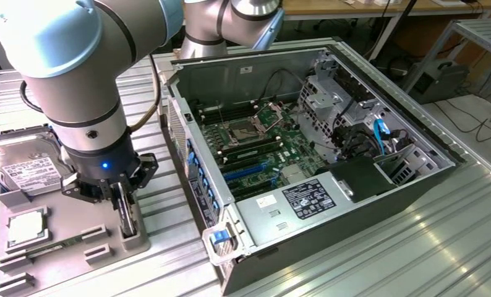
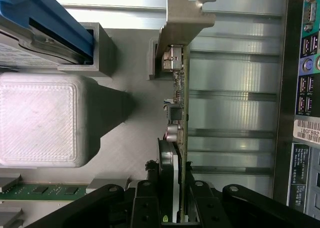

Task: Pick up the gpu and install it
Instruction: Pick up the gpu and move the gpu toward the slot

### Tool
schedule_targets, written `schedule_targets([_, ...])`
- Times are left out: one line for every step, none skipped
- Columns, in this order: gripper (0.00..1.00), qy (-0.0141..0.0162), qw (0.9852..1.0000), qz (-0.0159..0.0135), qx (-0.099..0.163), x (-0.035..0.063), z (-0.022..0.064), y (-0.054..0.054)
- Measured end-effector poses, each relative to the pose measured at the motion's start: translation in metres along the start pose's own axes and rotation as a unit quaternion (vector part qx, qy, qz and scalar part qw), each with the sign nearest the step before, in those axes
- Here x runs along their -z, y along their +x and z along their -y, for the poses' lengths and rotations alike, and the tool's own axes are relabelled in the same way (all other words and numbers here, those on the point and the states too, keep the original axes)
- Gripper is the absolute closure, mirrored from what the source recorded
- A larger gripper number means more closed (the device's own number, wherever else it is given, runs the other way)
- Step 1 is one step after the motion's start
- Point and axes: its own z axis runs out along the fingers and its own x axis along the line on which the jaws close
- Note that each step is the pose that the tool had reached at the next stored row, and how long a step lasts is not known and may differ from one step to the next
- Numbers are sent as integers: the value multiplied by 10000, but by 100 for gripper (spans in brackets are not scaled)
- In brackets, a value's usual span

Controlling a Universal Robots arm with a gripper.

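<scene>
The gpu (image 1: 128, 218) stands on edge in a slot of the grey parts tray (image 1: 72, 213), at the exterior view's left beside the computer case. My gripper (image 1: 123, 204) reaches straight down onto it. In the wrist view the gpu (image 2: 182, 112) appears edge-on: a thin green board, the silver end bracket (image 2: 184, 27) at its far end and the black cooler (image 2: 167, 160) on one face. My gripper (image 2: 175, 200) has one black finger on each face of the card, shut on it. The card's lower edge is hidden by the tray.
The open computer case (image 1: 394, 124) lies on its side at the exterior view's right, motherboard (image 1: 258, 151) with blue slots facing up. On the tray are a silver hard drive (image 1: 27, 166), a square CPU chip (image 1: 27, 228) and a memory stick (image 1: 43, 252). The case's rear panel (image 2: 306, 87) is close by.
</scene>
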Motion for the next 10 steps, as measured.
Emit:
schedule_targets([72, 0, 10000, 0, 0, 0, 0, 0])
schedule_targets([72, 0, 10000, 0, 0, 0, 0, 0])
schedule_targets([72, -4, 10000, 1, 0, 1, 0, 0])
schedule_targets([72, -14, 10000, 0, -1, 7, 0, 0])
schedule_targets([72, -19, 10000, 1, -1, 15, -1, 0])
schedule_targets([72, -23, 10000, 0, -1, 26, -1, 0])
schedule_targets([72, -31, 10000, 1, -1, 42, 0, -1])
schedule_targets([72, -40, 10000, 2, -1, 57, 0, -1])
schedule_targets([72, -42, 10000, 1, -1, 66, 0, -1])
schedule_targets([72, -47, 10000, 2, -1, 71, 0, -1])
